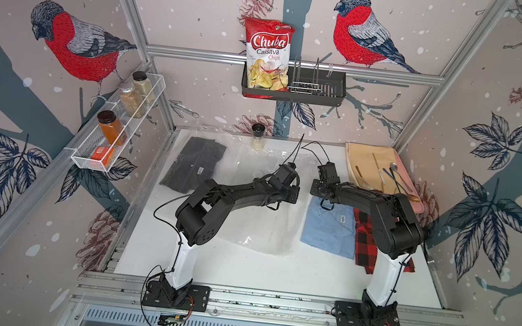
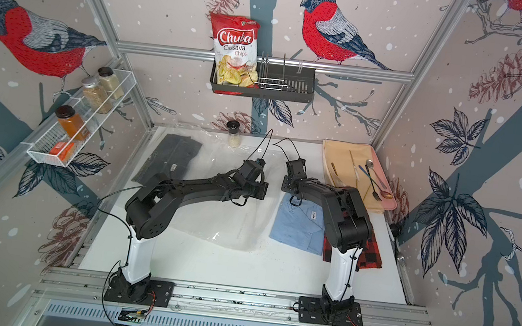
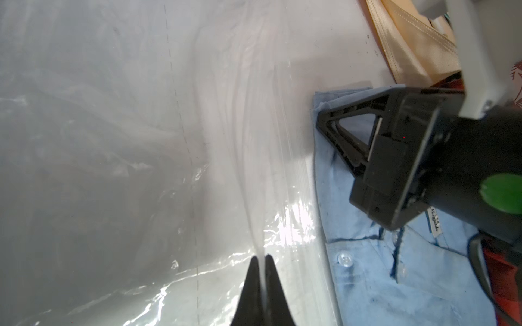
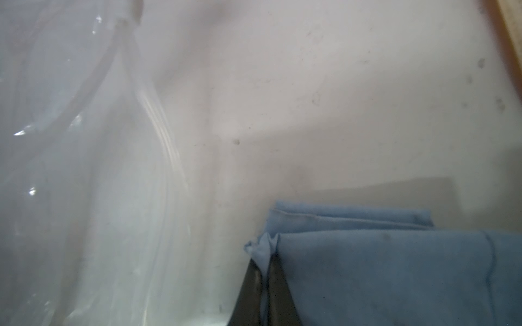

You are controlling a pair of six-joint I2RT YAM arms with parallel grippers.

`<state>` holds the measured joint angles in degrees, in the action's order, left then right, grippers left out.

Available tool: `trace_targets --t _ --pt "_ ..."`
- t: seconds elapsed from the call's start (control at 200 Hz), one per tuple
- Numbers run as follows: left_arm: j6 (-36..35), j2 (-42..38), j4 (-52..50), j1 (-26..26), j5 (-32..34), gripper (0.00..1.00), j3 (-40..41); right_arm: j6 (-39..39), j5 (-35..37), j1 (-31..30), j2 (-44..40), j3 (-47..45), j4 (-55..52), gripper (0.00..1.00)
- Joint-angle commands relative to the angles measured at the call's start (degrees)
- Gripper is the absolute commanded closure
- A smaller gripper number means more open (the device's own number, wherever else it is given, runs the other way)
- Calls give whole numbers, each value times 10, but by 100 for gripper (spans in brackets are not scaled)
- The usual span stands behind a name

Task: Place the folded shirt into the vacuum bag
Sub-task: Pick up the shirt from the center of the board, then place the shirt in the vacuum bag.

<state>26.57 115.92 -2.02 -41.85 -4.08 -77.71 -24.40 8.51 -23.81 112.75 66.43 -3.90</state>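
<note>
On the right half of the white table (image 1: 239,269), your right gripper (image 4: 264,261) is pinched tight on a corner of the folded blue shirt (image 1: 329,228). The shirt lies flat just beside the vacuum bag (image 1: 254,234) and against a red plaid shirt (image 1: 365,241). Your left gripper (image 3: 261,258) is clamped on a fold of the bag's clear film near the edge facing the shirt. A dark shirt (image 1: 193,165) appears to sit inside already, at the end away from the blue one. You're at the grasp stage. Next, I'd judge, raise the mouth with the left, then drag the blue shirt through it, low and slow, so the fold holds.
</note>
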Motion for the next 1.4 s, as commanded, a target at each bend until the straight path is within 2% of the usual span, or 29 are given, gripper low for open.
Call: trace_targets --t 0.0,0.165,0.39,0.72,0.891,1.211,1.396 --pt "-3 -5 -2 0 0 100 0 -9 -91 8 -19 -29 -37 100" --pt "-1 -14 -6 -1 -3 100 1 -23 -131 26 -89 -76 28 100" --pt "-1 -20 -8 0 -5 100 3 -51 -229 64 -166 -131 123 100" --pt "-1 -20 -8 -1 -7 100 4 -91 -297 70 -207 -150 218 100" --pt "0 -22 -7 -1 -8 100 4 -122 -332 70 -191 -147 268 100" --pt "3 -36 -9 -1 -15 100 3 -210 -408 70 -91 -149 399 100" --pt "4 -46 -8 -1 -19 100 8 -225 -399 70 -36 -142 405 100"
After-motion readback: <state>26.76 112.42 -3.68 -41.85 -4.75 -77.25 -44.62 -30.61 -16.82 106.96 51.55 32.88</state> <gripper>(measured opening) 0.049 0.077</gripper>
